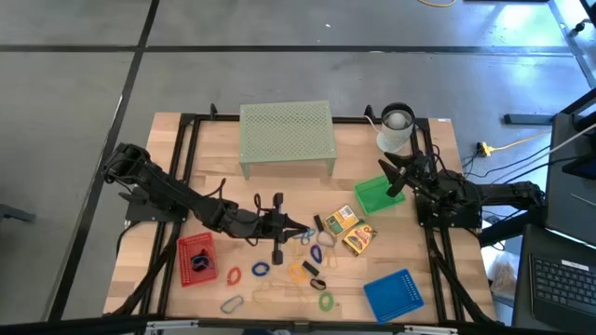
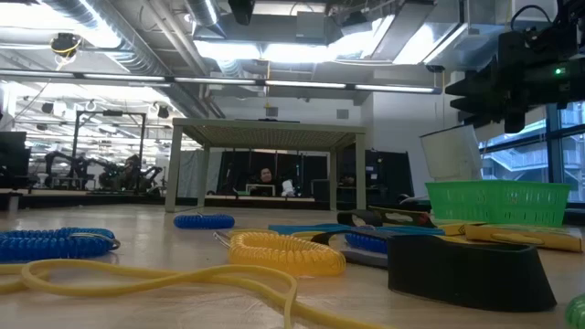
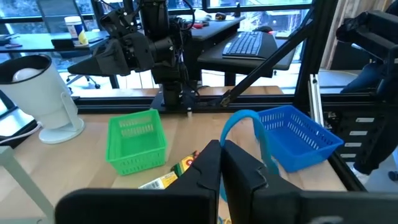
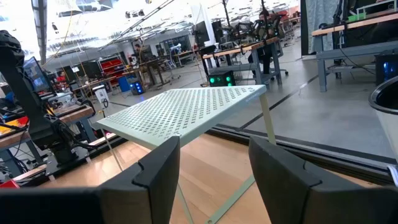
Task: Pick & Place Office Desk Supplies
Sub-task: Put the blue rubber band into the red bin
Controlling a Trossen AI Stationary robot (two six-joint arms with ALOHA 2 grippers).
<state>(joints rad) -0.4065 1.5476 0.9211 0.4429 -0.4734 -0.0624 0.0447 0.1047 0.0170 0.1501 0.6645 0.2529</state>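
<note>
My left gripper [image 1: 300, 228] reaches level over the table's middle and is shut on a blue ring [image 3: 245, 116]. Below and around it the other supplies lie loose on the wood: red [image 1: 234, 276], blue [image 1: 261, 269], orange [image 1: 298, 272] and green [image 1: 326, 301] rings, black clips [image 1: 313, 270], a silvery clip [image 1: 231, 304] and two yellow boxes [image 1: 342, 221] [image 1: 358, 239]. My right gripper [image 4: 214, 180] waits open above the green tray [image 1: 372, 195] at the right, with nothing between its fingers. My left gripper pinches the blue ring between its two fingers at the ring's lower part [image 3: 225, 134]. The fingers [image 3: 205, 171] lie about level and point toward the table's right side. The rest of the ring stands up as a loop above the fingertips.
A red tray [image 1: 196, 258] lies at the near left and a blue tray [image 1: 393, 295] at the near right. The pale green mesh riser [image 1: 286, 138] stands at the far middle, with a white cup-like thing [image 1: 396, 126] at the far right. Dark frame rails border the table.
</note>
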